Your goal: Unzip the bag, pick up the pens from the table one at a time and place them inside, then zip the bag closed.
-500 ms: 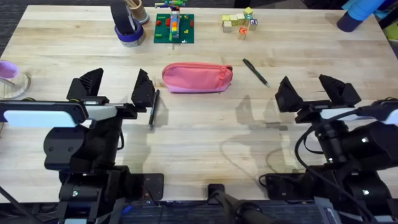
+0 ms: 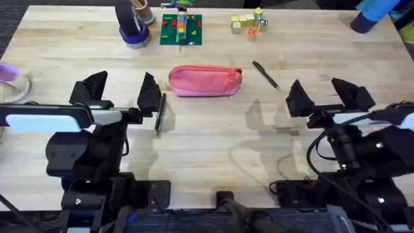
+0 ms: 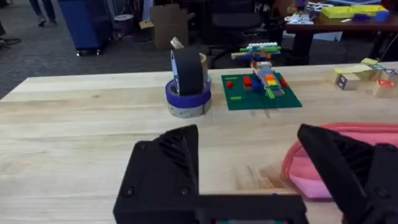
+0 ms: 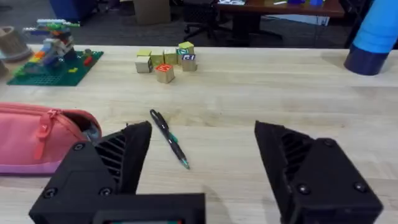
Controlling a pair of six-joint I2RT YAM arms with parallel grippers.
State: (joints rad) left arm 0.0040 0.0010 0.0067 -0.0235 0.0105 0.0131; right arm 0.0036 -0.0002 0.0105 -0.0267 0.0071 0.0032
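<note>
The pink bag (image 2: 205, 80) lies lengthwise in the middle of the table (image 2: 213, 136), its zipper partly open at the right end; it also shows as the bag (image 3: 348, 155) and the bag (image 4: 37, 137) in the wrist views. One dark pen (image 2: 266, 74) lies at an angle to the right of the bag, seen as the pen (image 4: 169, 138) ahead of my right gripper. Another pen (image 2: 158, 112) lies left of the bag, beside my left gripper's right finger. My left gripper (image 2: 120, 90) is open, nearer than the bag and to its left. My right gripper (image 2: 328, 94) is open, right of the bag.
At the far edge stand a tape roll with a cup (image 2: 134, 24), a green brick baseplate with a brick model (image 2: 181, 27) and small wooden cubes (image 2: 249, 24). A blue cylinder (image 2: 369, 16) is at the far right corner, a clear bowl (image 2: 11, 81) at the left edge.
</note>
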